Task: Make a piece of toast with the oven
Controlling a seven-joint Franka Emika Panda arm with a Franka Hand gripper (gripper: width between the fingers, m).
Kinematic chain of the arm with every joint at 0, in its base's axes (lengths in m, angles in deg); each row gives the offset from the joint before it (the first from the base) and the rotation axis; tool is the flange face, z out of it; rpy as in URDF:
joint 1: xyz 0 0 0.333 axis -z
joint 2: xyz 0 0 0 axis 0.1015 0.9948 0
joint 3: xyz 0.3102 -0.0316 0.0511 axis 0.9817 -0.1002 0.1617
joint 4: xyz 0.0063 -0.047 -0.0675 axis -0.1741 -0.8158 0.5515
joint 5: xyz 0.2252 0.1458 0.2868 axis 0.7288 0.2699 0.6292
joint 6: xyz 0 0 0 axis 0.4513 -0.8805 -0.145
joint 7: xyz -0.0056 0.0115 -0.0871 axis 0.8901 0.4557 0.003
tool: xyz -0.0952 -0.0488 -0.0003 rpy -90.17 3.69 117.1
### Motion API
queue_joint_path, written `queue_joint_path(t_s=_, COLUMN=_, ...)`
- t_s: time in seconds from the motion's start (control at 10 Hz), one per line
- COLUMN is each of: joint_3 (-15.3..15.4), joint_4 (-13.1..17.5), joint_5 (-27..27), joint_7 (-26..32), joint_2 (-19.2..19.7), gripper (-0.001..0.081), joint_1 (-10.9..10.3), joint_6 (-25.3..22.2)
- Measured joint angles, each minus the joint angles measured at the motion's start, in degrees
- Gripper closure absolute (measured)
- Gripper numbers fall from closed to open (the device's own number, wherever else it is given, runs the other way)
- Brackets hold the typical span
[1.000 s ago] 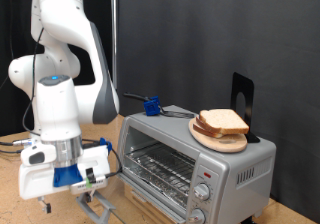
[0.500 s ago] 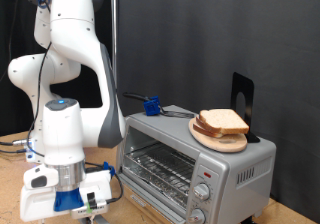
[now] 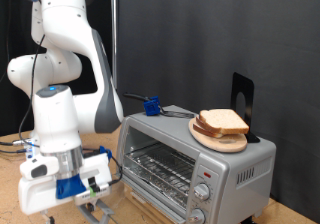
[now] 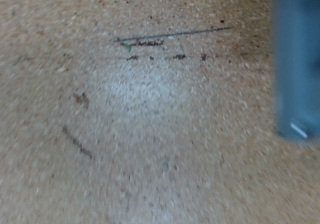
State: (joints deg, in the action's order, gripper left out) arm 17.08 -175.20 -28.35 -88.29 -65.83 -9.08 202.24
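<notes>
The two pieces of toast, pale with a light-brown crust, lie stacked on a round wooden plate on top of the silver oven. The oven's wire rack shows at its front, with two knobs at the exterior view's right of it. My gripper hangs low over the table at the exterior view's bottom left, beside the oven's front corner and far from the toast. Its fingers are close to the frame edge. The wrist view shows only the speckled tabletop and one blurred blue finger.
A blue clip and a black stand sit on top of the oven behind the plate. Cables trail on the table at the exterior view's left. A dark curtain fills the background.
The hand dropped lower, then rose slightly and turned. The toast, plate and oven have not moved.
</notes>
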Motion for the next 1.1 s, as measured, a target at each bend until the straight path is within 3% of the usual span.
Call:
queue_joint_path(t_s=0.4, joint_3=-2.93, joint_4=-1.55, joint_5=-10.04, joint_7=-5.54, joint_2=-5.37, gripper=0.0002, joint_1=-0.83, joint_6=-3.36)
queue_joint_path(t_s=0.8, joint_3=-3.00, joint_4=-2.53, joint_5=-8.99, joint_7=-3.87, joint_2=-8.78, gripper=0.0002, joint_1=-0.45, joint_6=-6.18)
queue_joint_path(t_s=0.9, joint_3=-3.13, joint_4=-2.44, joint_5=-8.44, joint_7=-1.65, joint_2=-8.99, gripper=0.0002, joint_1=-0.12, joint_6=-8.24)
queue_joint_path(t_s=1.1, joint_3=-4.22, joint_4=-1.53, joint_5=-2.84, joint_7=8.98, joint_2=-11.68, gripper=0.0002, joint_1=2.19, joint_6=-17.46)
